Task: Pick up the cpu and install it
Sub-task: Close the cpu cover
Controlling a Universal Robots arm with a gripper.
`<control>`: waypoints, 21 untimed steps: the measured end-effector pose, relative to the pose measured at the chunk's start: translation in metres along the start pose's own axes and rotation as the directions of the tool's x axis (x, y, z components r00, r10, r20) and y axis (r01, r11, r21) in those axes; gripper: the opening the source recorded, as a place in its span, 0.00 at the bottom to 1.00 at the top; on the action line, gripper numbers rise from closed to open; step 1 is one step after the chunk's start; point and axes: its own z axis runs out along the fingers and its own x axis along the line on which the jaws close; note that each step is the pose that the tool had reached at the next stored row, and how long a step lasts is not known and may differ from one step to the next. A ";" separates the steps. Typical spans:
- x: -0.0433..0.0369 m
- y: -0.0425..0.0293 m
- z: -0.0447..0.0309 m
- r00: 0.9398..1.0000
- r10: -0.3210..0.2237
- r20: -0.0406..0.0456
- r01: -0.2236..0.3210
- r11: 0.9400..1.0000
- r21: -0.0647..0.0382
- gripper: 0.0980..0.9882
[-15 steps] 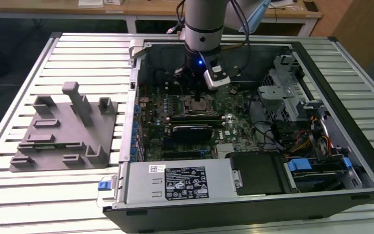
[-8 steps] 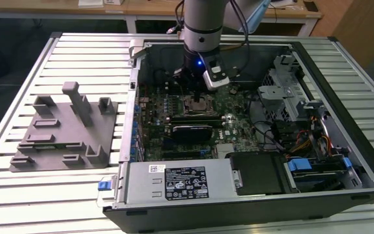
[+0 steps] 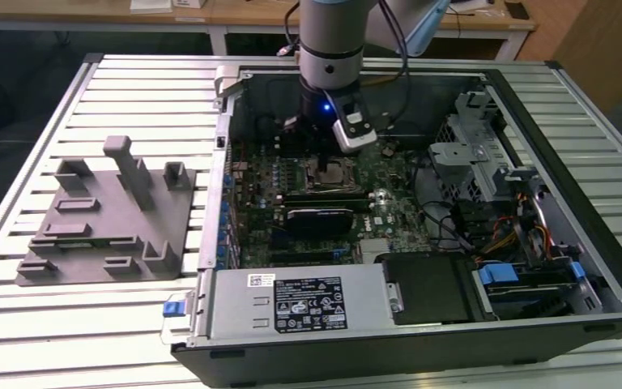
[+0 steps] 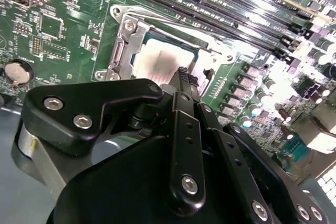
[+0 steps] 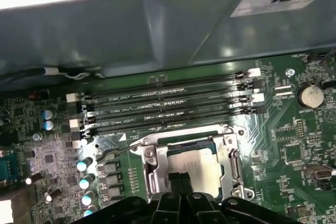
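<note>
The cpu (image 4: 157, 60) (image 5: 202, 165), a pale silver-grey square, lies flat inside the metal socket frame (image 4: 124, 40) (image 5: 153, 162) on the green motherboard (image 3: 392, 207). My gripper (image 4: 182, 73) (image 5: 181, 180) hangs straight over it, its two black fingertips pressed together just above or on the chip's near edge; whether they touch it I cannot tell. Nothing sits between the fingers. In the exterior view the gripper (image 3: 320, 156) reaches down into the open computer case, over the cpu (image 3: 330, 169) near the board's middle.
Long memory slots (image 5: 168, 103) run beside the socket, with the case wall (image 5: 157, 24) behind them. A grey moulded fixture (image 3: 106, 219) stands on the slatted table at the exterior view's left. The power supply (image 3: 289, 300), a drive cage (image 3: 484, 162) and cables crowd the case.
</note>
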 end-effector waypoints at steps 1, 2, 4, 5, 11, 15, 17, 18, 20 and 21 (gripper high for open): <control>0.0003 -0.0008 0.0007 1.000 -0.002 0.000 0.002 1.000 0.000 0.01; 0.0006 -0.0015 0.0012 1.000 -0.005 0.000 0.005 1.000 0.000 0.01; 0.0019 -0.0030 0.0019 1.000 -0.008 0.000 0.008 1.000 0.000 0.01; 0.0030 -0.0036 0.0021 1.000 -0.010 0.000 0.010 1.000 0.000 0.01; 0.0085 -0.0050 0.0041 1.000 -0.031 -0.001 0.031 1.000 -0.003 0.01; 0.0094 -0.0051 0.0062 0.998 -0.068 -0.002 0.068 0.998 -0.004 0.01; 0.0101 -0.0053 0.0077 0.997 -0.075 -0.002 0.075 0.997 -0.004 0.01; 0.0103 -0.0053 0.0085 0.997 -0.078 -0.002 0.078 0.997 -0.004 0.01; 0.0106 -0.0054 0.0100 0.997 -0.083 -0.002 0.083 0.997 -0.004 0.01; 0.0109 -0.0054 0.0107 0.996 -0.085 -0.002 0.085 0.996 -0.004 0.01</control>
